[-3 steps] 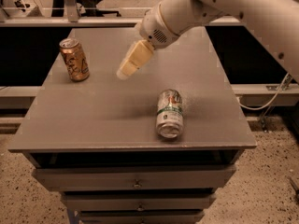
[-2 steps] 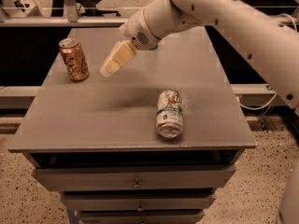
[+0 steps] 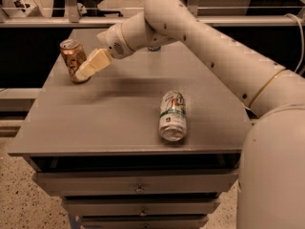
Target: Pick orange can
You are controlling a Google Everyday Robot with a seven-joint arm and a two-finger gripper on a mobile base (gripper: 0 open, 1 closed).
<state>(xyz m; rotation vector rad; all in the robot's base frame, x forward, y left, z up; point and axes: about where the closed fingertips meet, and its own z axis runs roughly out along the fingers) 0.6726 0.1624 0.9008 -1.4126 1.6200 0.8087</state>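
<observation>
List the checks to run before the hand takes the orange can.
1. Orange can upright on the table: ok.
2. Hand at the target: ok. Its tip overlaps the can's right side in the camera view.
3. Hand touching the can: cannot tell from this single view.
4. White-and-green can out of the way: ok. It lies on its side near the front edge, well apart from the hand.
5. Room at the table's left edge: probably not ok. The orange can stands near that edge, so a sideways push might send it off.
</observation>
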